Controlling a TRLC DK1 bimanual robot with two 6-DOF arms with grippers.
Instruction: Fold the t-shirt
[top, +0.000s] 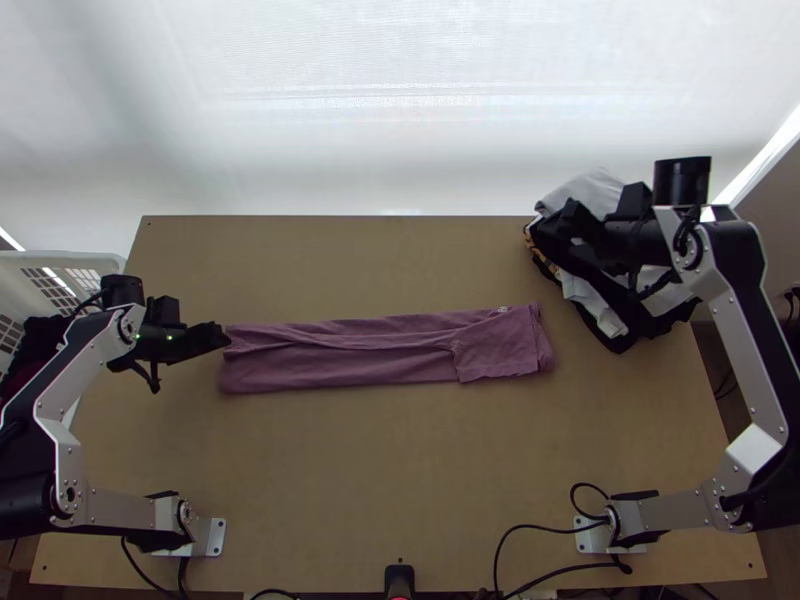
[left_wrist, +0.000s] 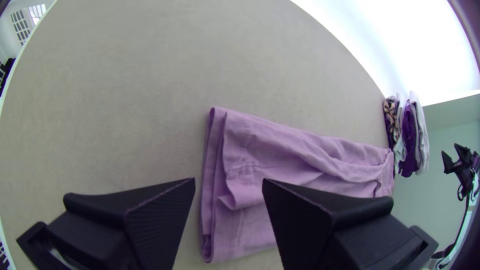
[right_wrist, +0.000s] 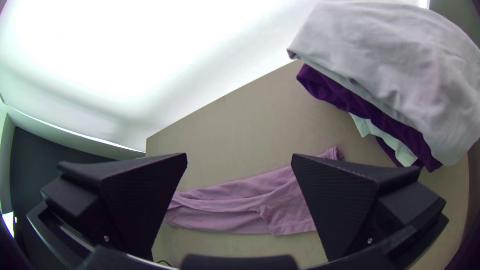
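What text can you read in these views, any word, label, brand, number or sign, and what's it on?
None is readable.
T-shirt: small pale mark at its far edge, toward the right end in the top view; too small to tell if it is print.
Clothes pile: no lettering I can make out.
Left gripper, right gripper: no lettering I can make out.

Left arm (top: 80, 362) bent; left claw (top: 220, 338) points inward, fingers (left_wrist: 162, 215) parted. Right arm (top: 738, 325) bent; right claw (top: 572, 216) points inward, fingers (right_wrist: 142, 195) likewise parted.
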